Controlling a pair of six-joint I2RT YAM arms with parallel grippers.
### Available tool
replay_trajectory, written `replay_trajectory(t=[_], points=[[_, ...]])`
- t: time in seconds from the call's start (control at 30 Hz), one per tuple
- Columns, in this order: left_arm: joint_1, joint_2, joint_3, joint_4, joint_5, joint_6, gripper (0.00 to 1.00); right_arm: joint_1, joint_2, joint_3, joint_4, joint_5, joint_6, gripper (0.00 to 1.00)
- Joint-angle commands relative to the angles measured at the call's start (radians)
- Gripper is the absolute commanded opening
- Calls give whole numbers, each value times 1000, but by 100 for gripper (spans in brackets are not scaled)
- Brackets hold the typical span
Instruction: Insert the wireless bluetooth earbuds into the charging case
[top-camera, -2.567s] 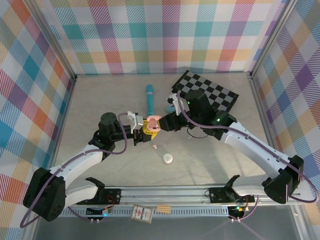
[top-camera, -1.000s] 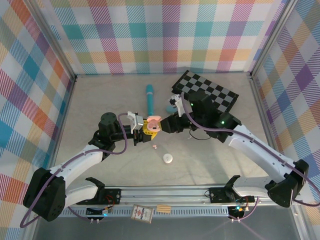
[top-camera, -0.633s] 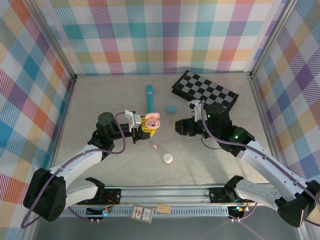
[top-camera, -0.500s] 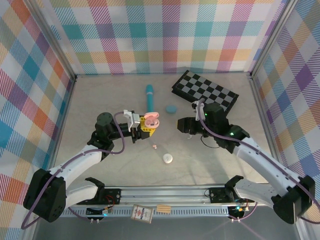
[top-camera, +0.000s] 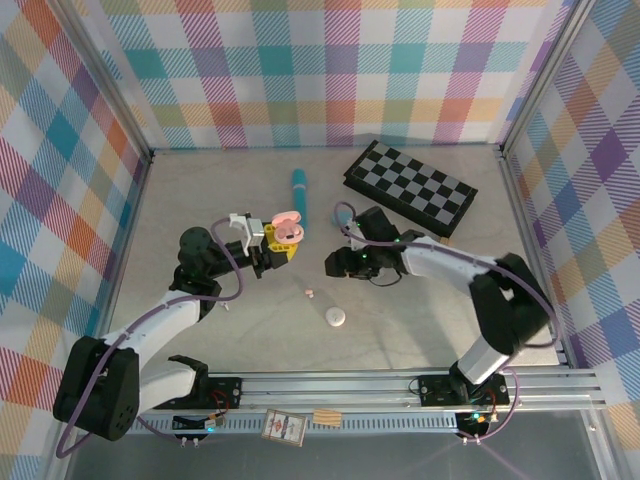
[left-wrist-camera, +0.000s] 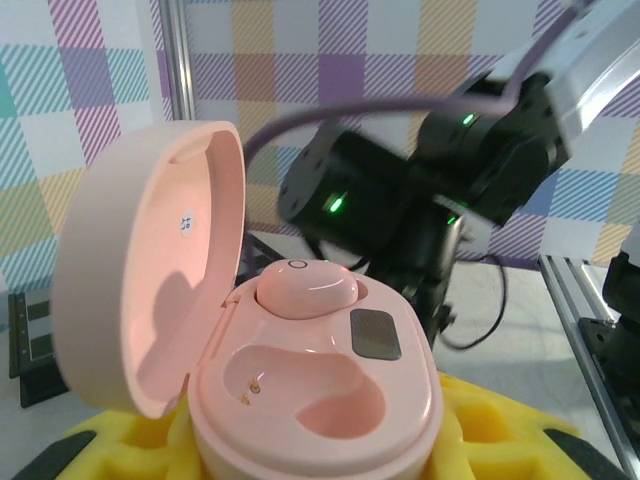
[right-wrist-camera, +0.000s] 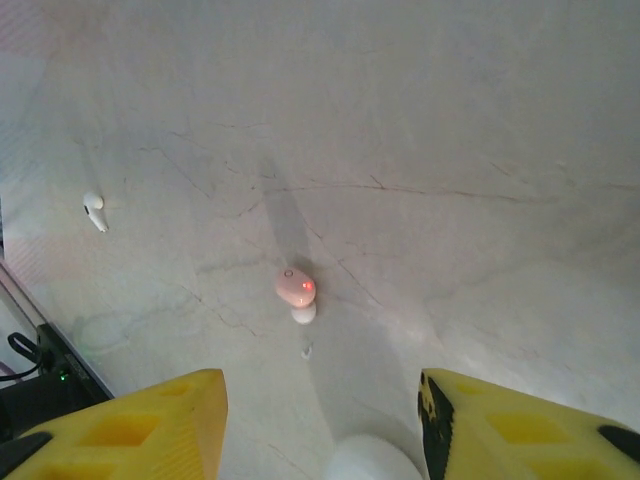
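My left gripper is shut on the open pink charging case, held above the table. In the left wrist view the lid stands up on the left. One pink earbud sits in the far slot, and the near slot is empty. A second pink earbud with a red light lies on the table. My right gripper hangs open over the table just right of it, yellow fingers apart with nothing between them. A white earbud lies further off.
A white oval case lies near the front, just under my right gripper. A teal pen, a blue case and a checkerboard lie at the back. Plaid walls enclose the table.
My right gripper has drawn back from the pink case, swung down toward the table and opened. My left gripper has carried the case a little left and farther back.
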Motion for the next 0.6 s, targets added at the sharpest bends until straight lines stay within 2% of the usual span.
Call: replay_trajectory(t=[0.0,0.4,0.57], points=[[9,-46,-8,44,19,-14,33,15,91,70,78,-119,-37,55],[9,-81,2,0,27,-6,32,96,347,266,14,-126,-123,56],[9,-90,5,-9,28,-5,32,116,378,266,12,-124,-138,56]])
